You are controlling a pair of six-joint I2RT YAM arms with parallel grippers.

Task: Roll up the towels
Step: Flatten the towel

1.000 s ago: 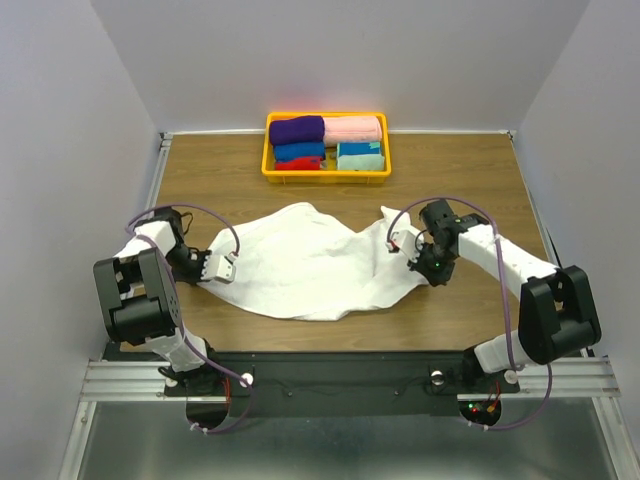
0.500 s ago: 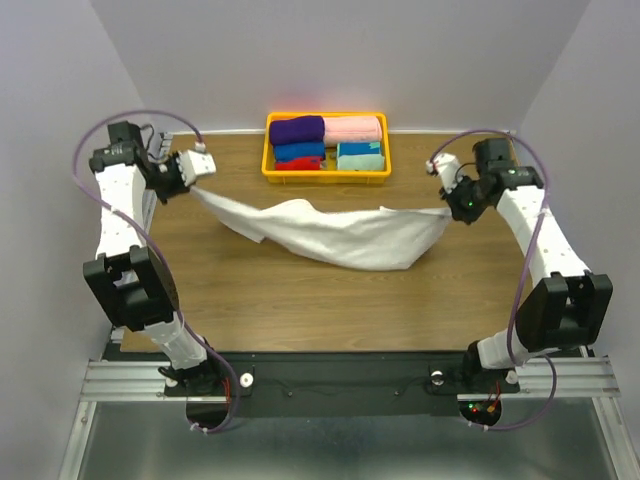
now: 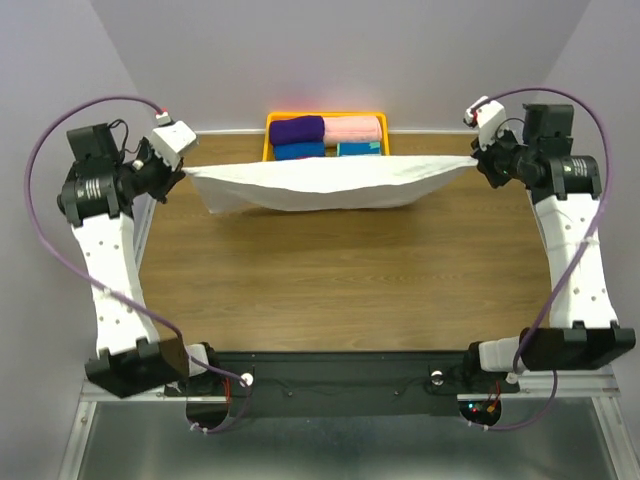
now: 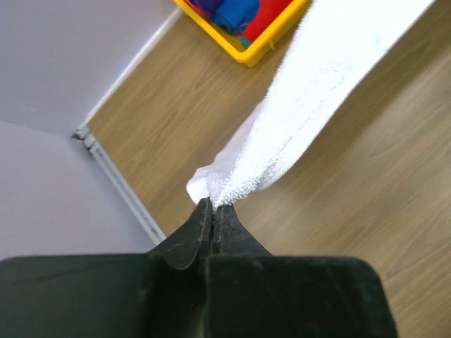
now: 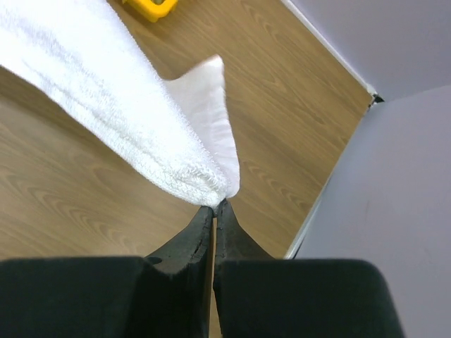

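White towel [image 3: 330, 185] hangs taut above table [image 3: 330, 290]

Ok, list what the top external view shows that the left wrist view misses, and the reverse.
Only the top view: the white terry towel at full span, stretched between the arms, the right gripper pinching one end, and a pink rolled towel. Only the left wrist view: the left gripper close up, jaws shut on a towel corner, and a red rolled towel. Both: the yellow plastic basket and the wooden table.
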